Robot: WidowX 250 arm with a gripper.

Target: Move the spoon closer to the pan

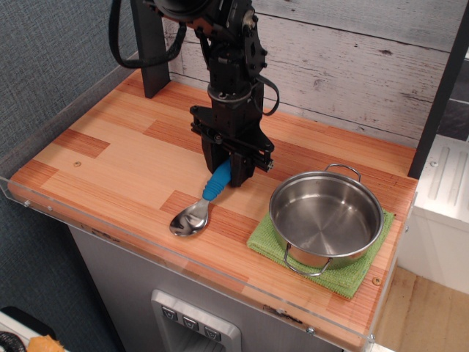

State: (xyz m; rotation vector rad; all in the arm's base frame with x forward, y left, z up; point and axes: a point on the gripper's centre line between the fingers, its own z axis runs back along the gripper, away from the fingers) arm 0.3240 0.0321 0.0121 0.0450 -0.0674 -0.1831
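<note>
Soft, even light fills the view, bright enough to show the wood grain of the table (110, 158) clearly. Shadows are faint and diffuse; a weak one lies under the spoon (196, 209) and beneath the dark arm. The pan (326, 218) catches pale reflections on its shiny inside and rim, with no harsh glare. The clear plastic edge along the table front carries a thin bright glint. Focus is sharp across the scene, with little visible blur or edge distortion.

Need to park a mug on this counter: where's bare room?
Bare wood left of the spoon, toward the corner, and along the wall behind the pan. Crowded between pincer and pan; green cloth fills the front right.
</note>
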